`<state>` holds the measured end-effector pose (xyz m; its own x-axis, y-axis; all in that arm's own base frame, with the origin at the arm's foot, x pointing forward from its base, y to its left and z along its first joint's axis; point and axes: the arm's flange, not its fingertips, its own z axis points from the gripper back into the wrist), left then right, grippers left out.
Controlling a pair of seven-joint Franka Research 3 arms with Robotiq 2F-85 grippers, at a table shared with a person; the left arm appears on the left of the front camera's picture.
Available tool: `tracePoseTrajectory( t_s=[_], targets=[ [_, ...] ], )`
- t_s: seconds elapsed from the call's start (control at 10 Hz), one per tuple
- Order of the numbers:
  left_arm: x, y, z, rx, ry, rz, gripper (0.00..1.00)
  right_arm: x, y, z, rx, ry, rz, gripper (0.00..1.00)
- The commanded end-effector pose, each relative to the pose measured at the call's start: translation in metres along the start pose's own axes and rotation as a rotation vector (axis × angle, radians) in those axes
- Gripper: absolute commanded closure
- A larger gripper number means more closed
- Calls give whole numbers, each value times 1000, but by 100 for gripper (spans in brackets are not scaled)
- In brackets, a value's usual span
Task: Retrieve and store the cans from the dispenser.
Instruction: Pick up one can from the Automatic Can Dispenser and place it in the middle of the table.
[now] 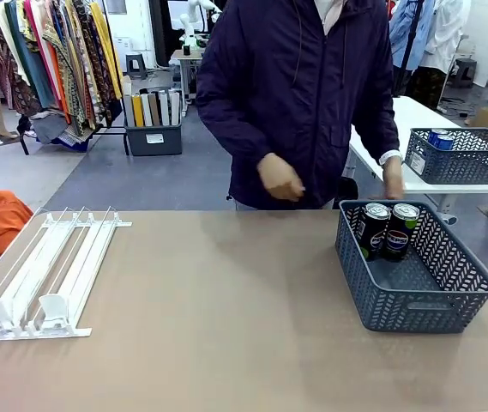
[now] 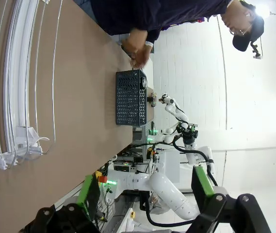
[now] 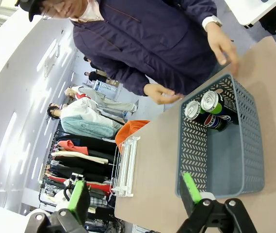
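Two dark Pepsi cans (image 1: 372, 228) (image 1: 400, 228) stand upright in the far left corner of a dark grey lattice basket (image 1: 415, 302) at the table's right. In the right wrist view the cans (image 3: 194, 110) (image 3: 210, 101) stand in that basket (image 3: 196, 150). The white wire dispenser (image 1: 42, 275) lies at the table's left, stoppers toward the near edge. My left gripper (image 2: 145, 187) hangs open above the table, far from the dispenser (image 2: 16, 97) and the basket (image 2: 130, 97). My right gripper (image 3: 135, 191) is open, held high and back from the basket.
A person in a dark jacket stands at the far edge, one hand (image 1: 280, 180) over the table's middle and the other (image 1: 394, 180) just behind the basket. On a white table behind stands a second grey basket (image 1: 462, 165) with blue cans (image 1: 439, 137).
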<state>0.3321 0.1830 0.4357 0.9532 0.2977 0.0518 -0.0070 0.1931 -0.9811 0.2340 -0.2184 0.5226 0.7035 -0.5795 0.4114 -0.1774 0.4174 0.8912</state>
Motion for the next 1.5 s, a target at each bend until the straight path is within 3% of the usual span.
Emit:
tracePoseTrajectory(
  t_s=[0.0,1.4],
  targets=[
    [-3,-2,0,10,1,9,0,4,1,-1,23,-20,25,0],
    [-3,-2,0,10,1,9,0,4,1,-1,23,-20,25,0]
  ],
)
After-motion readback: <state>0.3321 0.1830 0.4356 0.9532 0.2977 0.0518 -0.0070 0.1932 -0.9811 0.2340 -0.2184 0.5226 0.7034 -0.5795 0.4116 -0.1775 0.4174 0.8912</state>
